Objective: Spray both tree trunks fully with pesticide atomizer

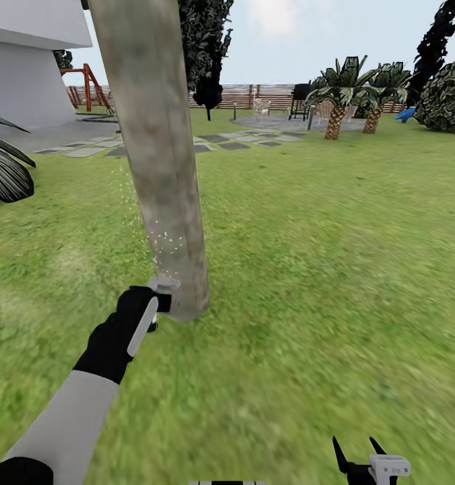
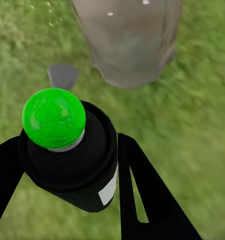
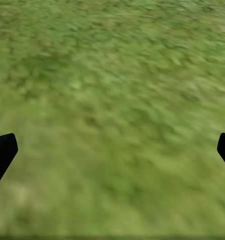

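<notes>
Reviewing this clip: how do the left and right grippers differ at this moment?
The left gripper is shut on the pesticide atomizer; the right gripper is open, nothing between its fingers. The left is reached out to the tree trunk, near its base; the right hangs low near the robot. The left faces the trunk; the right faces grass. Both have dark fingers.

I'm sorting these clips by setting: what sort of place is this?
A simulated back garden, most likely: lawn all around, a thick tree trunk beside the left gripper, grey stepping stones, and a slatted wooden fence behind.
</notes>
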{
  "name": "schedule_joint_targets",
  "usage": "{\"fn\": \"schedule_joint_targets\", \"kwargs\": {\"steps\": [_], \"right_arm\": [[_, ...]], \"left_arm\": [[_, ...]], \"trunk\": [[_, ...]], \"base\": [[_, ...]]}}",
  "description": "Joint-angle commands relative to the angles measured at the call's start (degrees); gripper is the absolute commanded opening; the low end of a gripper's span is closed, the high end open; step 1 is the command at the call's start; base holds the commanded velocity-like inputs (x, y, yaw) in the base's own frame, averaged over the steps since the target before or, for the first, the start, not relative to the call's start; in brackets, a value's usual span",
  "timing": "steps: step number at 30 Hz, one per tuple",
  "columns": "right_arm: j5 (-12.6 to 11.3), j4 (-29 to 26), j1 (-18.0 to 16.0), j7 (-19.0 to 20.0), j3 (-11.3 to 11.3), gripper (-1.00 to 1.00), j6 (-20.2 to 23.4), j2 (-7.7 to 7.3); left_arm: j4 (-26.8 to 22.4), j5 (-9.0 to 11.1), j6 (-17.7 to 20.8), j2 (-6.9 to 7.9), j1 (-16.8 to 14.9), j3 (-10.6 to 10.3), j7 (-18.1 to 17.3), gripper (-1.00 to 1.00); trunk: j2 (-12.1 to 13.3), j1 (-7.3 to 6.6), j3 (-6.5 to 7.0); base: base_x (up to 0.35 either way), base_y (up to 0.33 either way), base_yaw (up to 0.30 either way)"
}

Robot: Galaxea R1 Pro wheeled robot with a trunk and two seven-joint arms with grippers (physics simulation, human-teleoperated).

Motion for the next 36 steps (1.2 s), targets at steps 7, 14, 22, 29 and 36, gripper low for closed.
{"fn": "schedule_joint_targets", "kwargs": {"steps": [7, 14, 22, 29, 36], "right_arm": [[0.01, 0.0, 0.0, 0.0, 0.0, 1.0, 0.0, -0.05], [0.01, 0.0, 0.0, 0.0, 0.0, 1.0, 0.0, -0.04], [0.01, 0.05, 0.0, 0.0, 0.0, 1.0, 0.0, -0.05], [0.01, 0.06, 0.0, 0.0, 0.0, 1.0, 0.0, -0.01], [0.01, 0.03, 0.0, 0.0, 0.0, 1.0, 0.0, -0.02]], "left_arm": [[-7.94, 0.2, 0.15, -5.53, -1.68, -0.43, 0.0, -1.0], [-14.99, 0.04, 0.62, -1.09, -1.47, 3.86, 0.0, -1.0], [-17.42, -0.11, 0.54, -5.03, -2.02, -3.58, 0.66, -1.0], [-16.95, -0.49, 0.94, -2.0, -4.43, 6.2, 0.64, -1.0], [-11.03, -2.53, 1.24, -7.59, -8.74, 3.0, 0.65, -1.0]], "trunk": [[0.0, 0.0, 0.0], [0.0, 0.0, 0.0], [0.0, 0.0, 0.0], [0.0, 0.0, 0.0], [0.0, 0.0, 0.0]], "base": [[0.0, 0.0, 0.0], [0.0, 0.0, 0.0], [-0.165, 0.0, 0.0], [-0.019, 0.0, 0.0], [0.0, 0.0, 0.0]]}}
